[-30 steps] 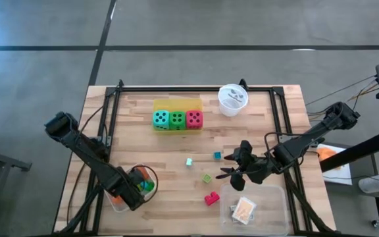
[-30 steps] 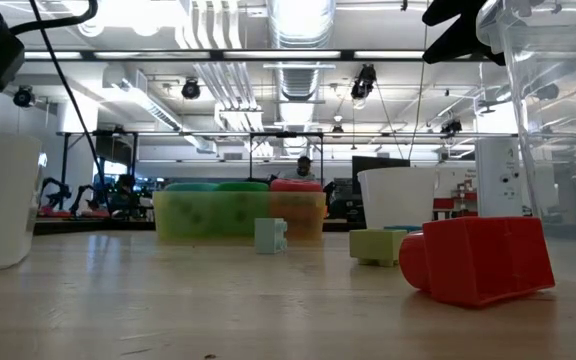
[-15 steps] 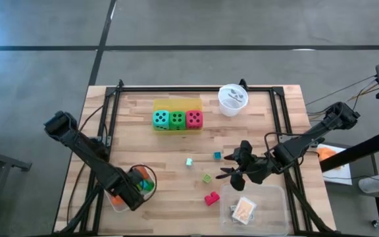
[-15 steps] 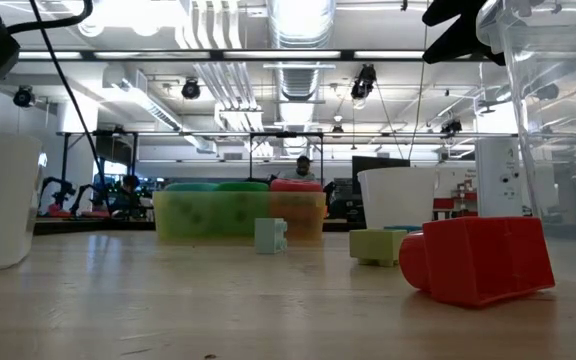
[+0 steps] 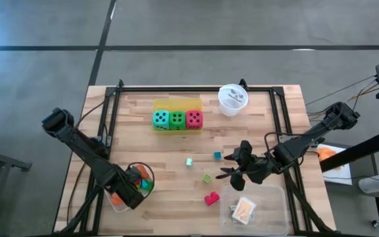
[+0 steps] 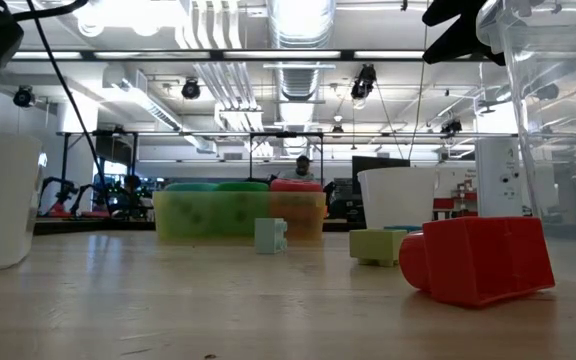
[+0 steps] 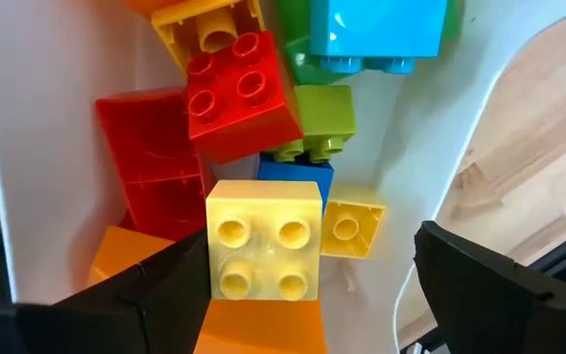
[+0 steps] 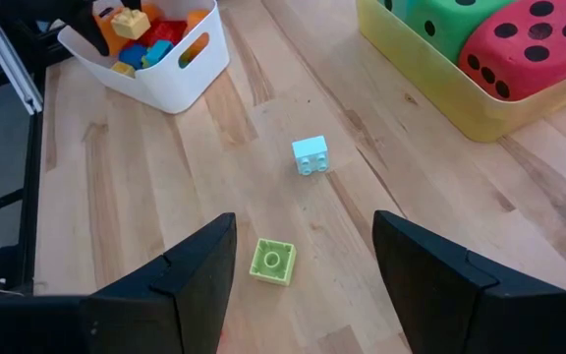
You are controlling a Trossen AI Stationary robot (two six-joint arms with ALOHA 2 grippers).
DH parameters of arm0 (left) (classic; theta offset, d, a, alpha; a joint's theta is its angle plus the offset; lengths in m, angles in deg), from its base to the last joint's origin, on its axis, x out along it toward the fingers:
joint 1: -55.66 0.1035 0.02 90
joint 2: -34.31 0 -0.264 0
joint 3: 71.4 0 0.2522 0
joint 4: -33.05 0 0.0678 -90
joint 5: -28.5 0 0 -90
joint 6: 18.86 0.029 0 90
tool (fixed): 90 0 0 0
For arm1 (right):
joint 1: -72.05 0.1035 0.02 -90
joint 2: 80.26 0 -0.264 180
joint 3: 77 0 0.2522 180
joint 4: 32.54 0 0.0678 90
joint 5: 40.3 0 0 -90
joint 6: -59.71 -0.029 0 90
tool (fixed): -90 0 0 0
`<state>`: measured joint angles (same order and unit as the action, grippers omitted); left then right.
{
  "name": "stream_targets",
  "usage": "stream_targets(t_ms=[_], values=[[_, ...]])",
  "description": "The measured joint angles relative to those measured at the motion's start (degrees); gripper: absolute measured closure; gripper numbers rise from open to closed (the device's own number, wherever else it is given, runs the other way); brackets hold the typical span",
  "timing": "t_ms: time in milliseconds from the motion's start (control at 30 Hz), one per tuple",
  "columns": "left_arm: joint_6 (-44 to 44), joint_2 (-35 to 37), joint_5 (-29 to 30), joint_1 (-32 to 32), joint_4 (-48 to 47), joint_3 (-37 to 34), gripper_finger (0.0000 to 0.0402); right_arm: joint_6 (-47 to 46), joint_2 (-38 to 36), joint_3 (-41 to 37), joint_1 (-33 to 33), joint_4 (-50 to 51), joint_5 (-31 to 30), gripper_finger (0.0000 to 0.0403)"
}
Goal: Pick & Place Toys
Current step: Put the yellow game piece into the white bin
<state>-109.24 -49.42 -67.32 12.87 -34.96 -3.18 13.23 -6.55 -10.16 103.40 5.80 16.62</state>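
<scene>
Wooden table (image 5: 150,141), drop-off step: pale yellow block (image 7: 263,239) resting atop the heap in the white bin (image 5: 119,203), between the left gripper (image 7: 303,285) fingers, spread wide and empty. Next, by judgement: lifting clear. Right gripper (image 8: 303,265), part open, empty, over the light green block (image 8: 272,262), well apart from the bin.

**Wood, plastic and foam-like surfaces**

The desk (image 5: 176,151) is pale planked wood with visible grain and a dull sheen; the blocks (image 7: 263,241) in the white tray (image 8: 170,84) are hard, smooth, glossy plastic with moulded studs; the tray itself is smooth, opaque white plastic; the red die (image 8: 534,54) looks matt and slightly grainy, like foam; the yellow tray (image 8: 430,88) holding it is translucent plastic; the clear tray (image 5: 272,204) is transparent and shiny; the left gripper (image 7: 303,295) fingers look matt black.
</scene>
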Motion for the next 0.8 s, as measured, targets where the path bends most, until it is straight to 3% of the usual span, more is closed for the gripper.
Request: stream_targets(t_ms=[567,800], values=[[0.08,0.43,3.75,0.05,-8.83,8.39,0.0074,0.00,0.00,0.00,0.00,-0.02,0.00,0.0168],[-0.10,-0.03,6.26,0.04,-9.78,6.98,0.0074,0.00,0.00,0.00,0.02,-0.04,0.00,0.0168]])
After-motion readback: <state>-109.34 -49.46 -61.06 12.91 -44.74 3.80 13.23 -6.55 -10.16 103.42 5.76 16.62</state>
